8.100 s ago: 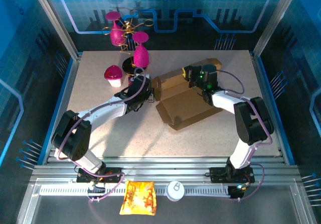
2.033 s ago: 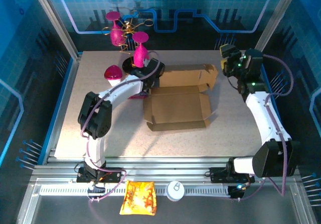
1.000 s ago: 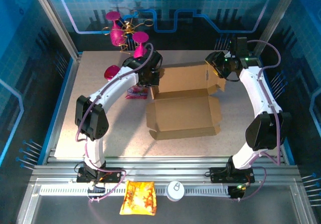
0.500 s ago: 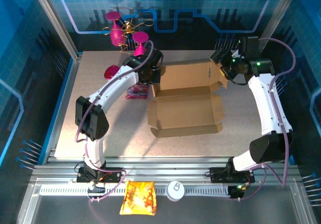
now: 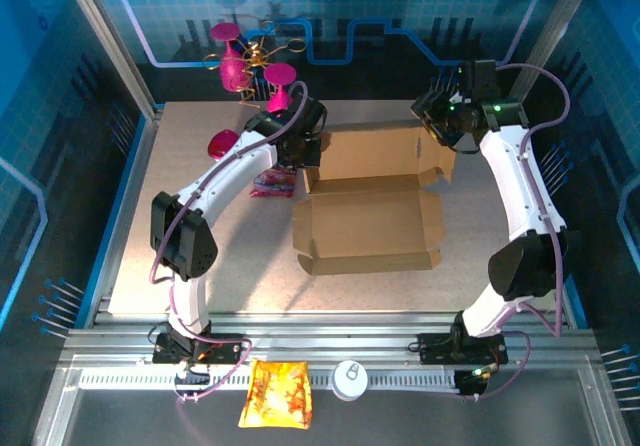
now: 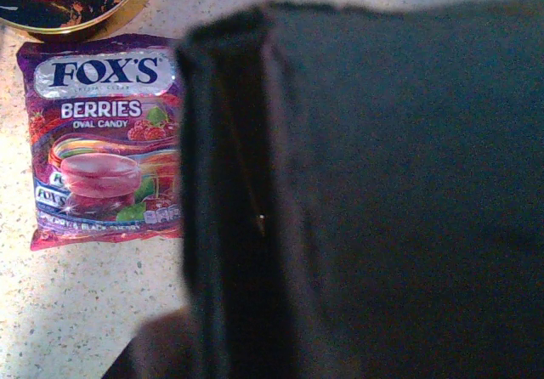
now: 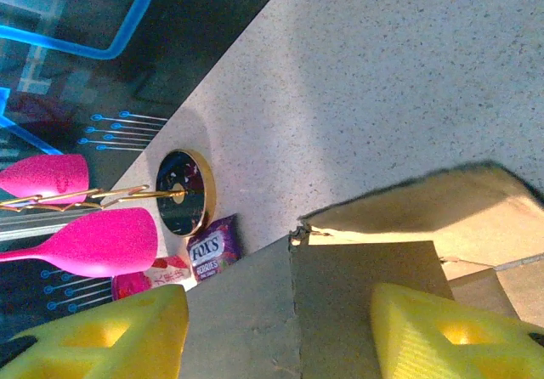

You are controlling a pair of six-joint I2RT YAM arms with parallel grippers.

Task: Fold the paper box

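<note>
The paper box (image 5: 365,228) lies open in the middle of the table, a brown tray with its long back panel (image 5: 375,154) standing up. My left gripper (image 5: 304,154) is shut on the left end of that panel; in the left wrist view the dark cardboard (image 6: 365,192) sits right against the camera and hides the fingers. My right gripper (image 5: 438,118) hovers at the panel's right end. It is open, with its yellow fingertips (image 7: 93,336) spread wide on either side of the cardboard panel (image 7: 340,302) and gripping nothing.
A purple candy packet (image 6: 102,141) lies left of the box beside my left gripper (image 5: 272,182). Pink goblets hang on a gold rack (image 5: 250,66) at the back left, with a pink cup (image 5: 225,146) nearby. A yellow snack packet (image 5: 277,393) sits on the front rail.
My right gripper swung out to the right and is now at the panel's right end, higher than before. The left gripper has moved up and a little to the side, and the box has turned straight.
</note>
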